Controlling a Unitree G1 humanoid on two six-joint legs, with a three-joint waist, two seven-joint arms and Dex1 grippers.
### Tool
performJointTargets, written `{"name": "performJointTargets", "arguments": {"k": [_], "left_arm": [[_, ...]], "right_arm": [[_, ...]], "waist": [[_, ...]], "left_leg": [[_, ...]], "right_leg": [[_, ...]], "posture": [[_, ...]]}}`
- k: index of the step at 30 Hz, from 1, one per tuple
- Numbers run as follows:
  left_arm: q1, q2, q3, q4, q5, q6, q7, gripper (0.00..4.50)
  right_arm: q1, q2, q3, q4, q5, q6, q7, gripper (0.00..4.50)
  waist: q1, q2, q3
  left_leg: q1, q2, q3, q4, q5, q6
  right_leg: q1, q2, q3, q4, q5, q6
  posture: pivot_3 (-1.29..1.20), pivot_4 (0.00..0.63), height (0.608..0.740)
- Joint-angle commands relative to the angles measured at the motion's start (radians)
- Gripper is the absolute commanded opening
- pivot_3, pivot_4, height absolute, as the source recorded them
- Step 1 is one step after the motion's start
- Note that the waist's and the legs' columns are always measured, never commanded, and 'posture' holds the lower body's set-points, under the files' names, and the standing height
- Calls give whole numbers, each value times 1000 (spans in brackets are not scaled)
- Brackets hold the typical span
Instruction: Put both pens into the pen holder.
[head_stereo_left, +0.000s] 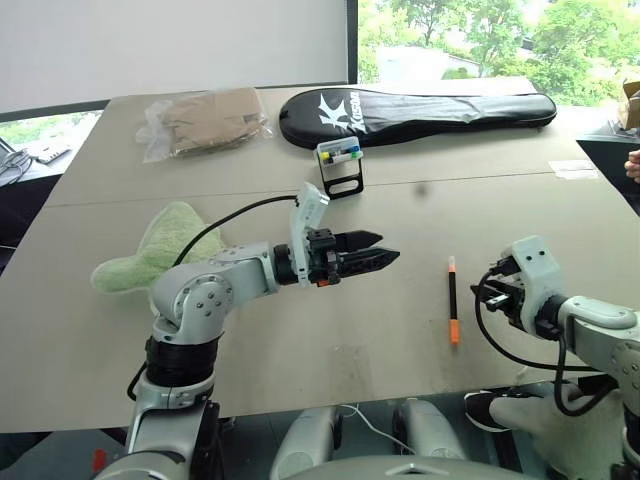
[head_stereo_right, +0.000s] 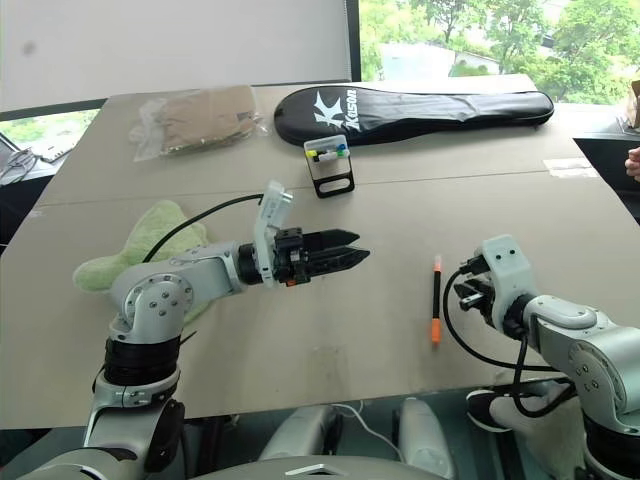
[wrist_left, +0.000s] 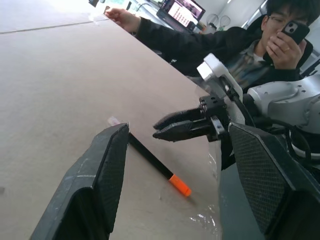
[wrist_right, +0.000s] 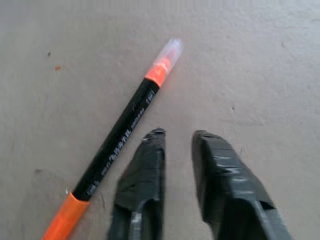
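A black pen with orange ends (head_stereo_left: 452, 300) lies flat on the brown table, right of centre. My right gripper (head_stereo_left: 484, 292) hovers just to its right, low over the table. In the right wrist view its fingers (wrist_right: 145, 185) stand a little apart beside the pen (wrist_right: 125, 135), open with nothing between them. My left gripper (head_stereo_left: 386, 250) is held level above the table's middle, pointing right toward the pen, open and empty. The pen holder (head_stereo_left: 341, 168), a small black stand with a white top and coloured dots, stands upright further back.
A long black racket case (head_stereo_left: 420, 112) lies at the back. A clear bag with brown contents (head_stereo_left: 205, 122) sits at the back left and a green plush cloth (head_stereo_left: 165, 250) at the left. A person (wrist_left: 280, 45) sits at the right edge, one hand (head_stereo_left: 632, 165) on the table.
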Motion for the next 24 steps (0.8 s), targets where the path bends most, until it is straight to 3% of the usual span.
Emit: {"name": "performJointTargets", "arguments": {"k": [1, 2, 4, 8, 12, 16, 24], "left_arm": [[-1, 11, 5, -38, -16, -13, -2, 3302], [2, 11, 4, -42, -18, -13, 0, 3302], [11, 20, -5, -54, -9, -21, -4, 3302], [48, 108, -80, -138, 81, -119, -95, 3302], [91, 211, -137, -208, 205, -310, -227, 3302], [99, 293, -142, -211, 225, -368, -334, 3302], [65, 343, -152, -173, 254, -423, -421, 3302]], "right_arm": [[-37, 91, -54, -45, 30, 72, -25, 2808], [-40, 143, -65, -35, 55, 81, -38, 3144], [-18, 180, -26, -13, 59, 85, -69, 3144], [13, 155, 26, 32, 5, 85, -130, 3144], [33, 149, -7, 32, 18, 85, -143, 3144], [46, 128, -3, 20, 41, 85, -146, 3144], [27, 86, -31, -5, 73, 85, -179, 3144]], "waist": [[1, 0, 0], [1, 0, 0], [2, 0, 0], [2, 0, 0], [7, 1, 0], [12, 1, 0], [4, 3, 1]], "left_leg": [[0, 0, 0, 0, 0, 0], [0, 0, 0, 0, 0, 0], [0, 0, 0, -1, 0, 0], [0, -1, 0, -1, 0, 0], [1, -1, 0, -2, 0, 0], [0, -1, 0, -2, 0, 0], [0, -1, 0, -2, 0, 0]], "right_leg": [[0, 0, 0, 0, 0, 0], [0, 0, 0, 0, 0, 0], [-1, 0, 0, 0, 0, 0], [0, -1, 0, -1, 0, 0], [0, -1, 0, -2, 0, 0], [1, -1, -1, -3, 0, 0], [1, -1, 0, -3, 0, 0]], "posture": [[0, 150, 740], [0, 150, 740], [0, 150, 740], [0, 150, 740], [0, 150, 740], [0, 150, 740], [0, 150, 740]]}}
